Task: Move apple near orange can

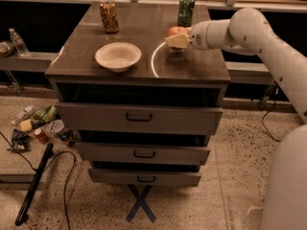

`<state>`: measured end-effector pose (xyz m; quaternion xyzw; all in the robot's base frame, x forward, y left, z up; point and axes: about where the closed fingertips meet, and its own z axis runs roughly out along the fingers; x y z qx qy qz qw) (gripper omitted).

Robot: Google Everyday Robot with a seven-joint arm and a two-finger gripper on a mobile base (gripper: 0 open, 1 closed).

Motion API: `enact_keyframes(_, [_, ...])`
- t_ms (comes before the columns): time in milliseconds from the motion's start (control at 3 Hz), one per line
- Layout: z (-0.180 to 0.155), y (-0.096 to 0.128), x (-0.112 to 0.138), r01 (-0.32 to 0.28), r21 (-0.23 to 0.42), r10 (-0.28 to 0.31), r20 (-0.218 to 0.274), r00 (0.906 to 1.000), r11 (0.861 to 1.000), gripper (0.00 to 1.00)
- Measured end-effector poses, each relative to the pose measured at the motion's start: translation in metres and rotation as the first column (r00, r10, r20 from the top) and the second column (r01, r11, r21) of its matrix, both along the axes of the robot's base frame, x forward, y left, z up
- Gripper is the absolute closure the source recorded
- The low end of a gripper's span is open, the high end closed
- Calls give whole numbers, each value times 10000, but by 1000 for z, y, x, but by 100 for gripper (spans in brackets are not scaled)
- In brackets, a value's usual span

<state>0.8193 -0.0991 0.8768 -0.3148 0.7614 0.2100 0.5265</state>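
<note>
The red-orange apple (pixel 174 31) is at the right middle of the cabinet top (pixel 192 65), held in my gripper (pixel 176 40), whose pale yellow fingers (pixel 178 41) close around its lower front. The white arm reaches in from the right. The orange can (pixel 109 16) stands upright at the far left of the top, well left of the apple. A white bowl lies between them, nearer the front.
The white bowl (pixel 118 56) sits front left on the top. A green can (pixel 186 9) stands at the far right, just behind the apple. Below are three drawers (pixel 139 119). Bottles and litter (pixel 36 123) lie on the floor at the left.
</note>
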Motion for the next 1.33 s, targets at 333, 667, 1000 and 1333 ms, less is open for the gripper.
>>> enact_keyframes(333, [43, 40, 5, -468, 340, 445, 646, 9969, 9983, 93])
enact_keyframes(667, [57, 93, 21, -705, 419, 678, 633, 9957, 9966, 100])
enact_keyframes(1000, [47, 138, 37, -665, 366, 655, 264, 9975, 9971, 100])
enact_keyframes(1333, [35, 166, 46, -729, 287, 725, 157, 9972, 9969, 100])
